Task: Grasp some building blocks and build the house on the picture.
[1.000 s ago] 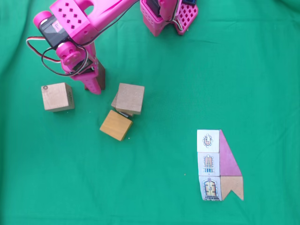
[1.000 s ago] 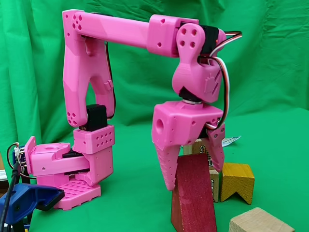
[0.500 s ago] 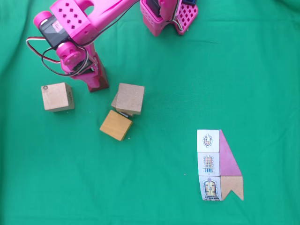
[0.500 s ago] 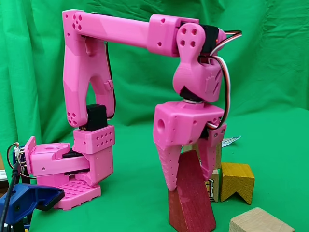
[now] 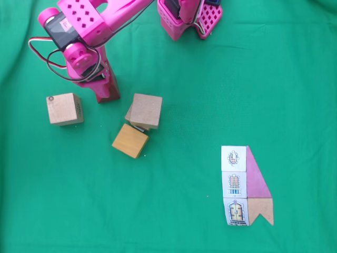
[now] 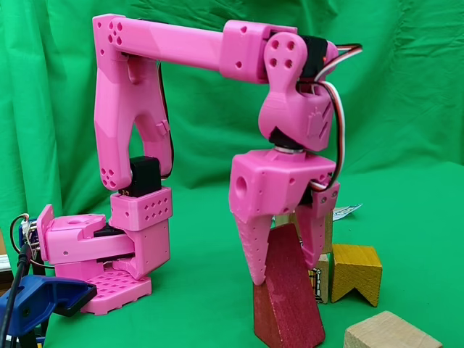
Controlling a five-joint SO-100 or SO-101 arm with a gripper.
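Fingers of my gripper (image 6: 284, 270) pinch the dark red wooden prism (image 6: 288, 304); behind it, tan cubes (image 6: 324, 255) sit half hidden.

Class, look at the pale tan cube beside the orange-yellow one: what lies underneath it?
The tan cube rests on another block; just its corner and edge peek out. The rest is covered.

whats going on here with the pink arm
The pink arm's gripper is shut on the dark red triangular block, which stands on the green cloth. Two stacked tan cubes, an orange-yellow block and another tan cube wait nearby. The picture card lies apart, with the house partly built.
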